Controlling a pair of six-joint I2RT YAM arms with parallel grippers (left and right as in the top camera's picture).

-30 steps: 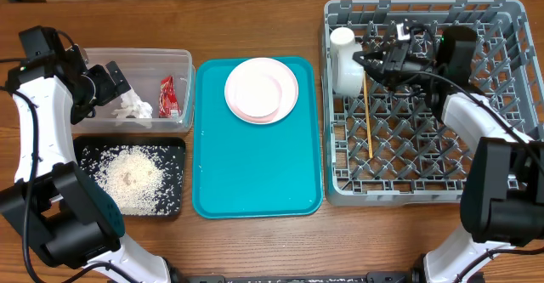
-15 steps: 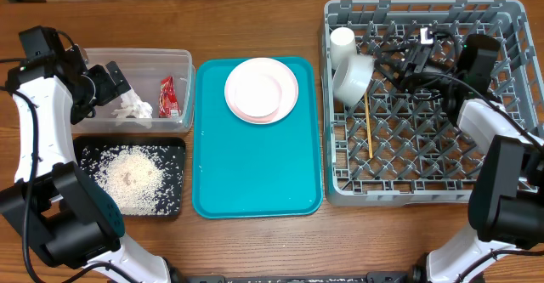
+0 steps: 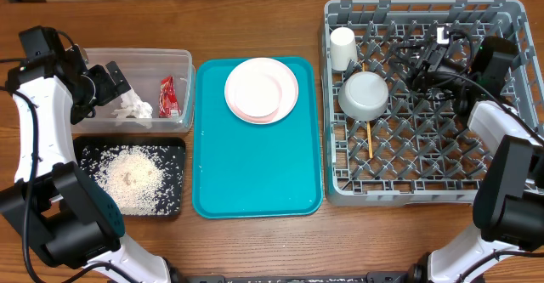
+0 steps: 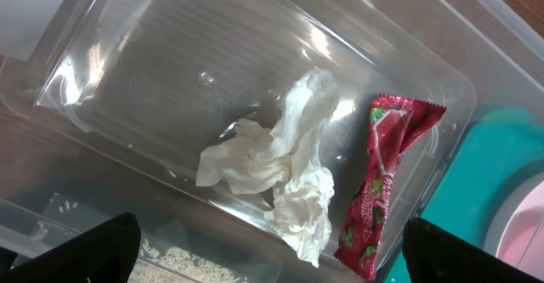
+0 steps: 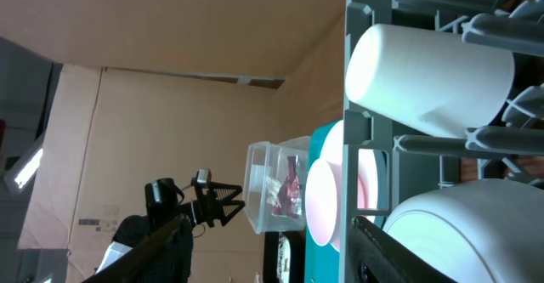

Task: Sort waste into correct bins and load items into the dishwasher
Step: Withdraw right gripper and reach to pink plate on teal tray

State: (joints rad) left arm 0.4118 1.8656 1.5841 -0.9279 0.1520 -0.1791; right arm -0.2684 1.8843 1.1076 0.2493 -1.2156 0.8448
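While bowl [image 3: 365,95] lies in rack [image 3: 408,196], right gripper [image 3: 410,65] hangs just beside bowl, fingers apart, empty. Left gripper [image 3: 117,86] well left of rack, over tub [image 3: 183,62], spread wide.

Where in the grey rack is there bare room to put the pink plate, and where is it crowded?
Bare: the rack's lower half, below the bowl and right of the chopstick. Crowded: the upper left, with cup and bowl; the right arm hangs over the upper right.
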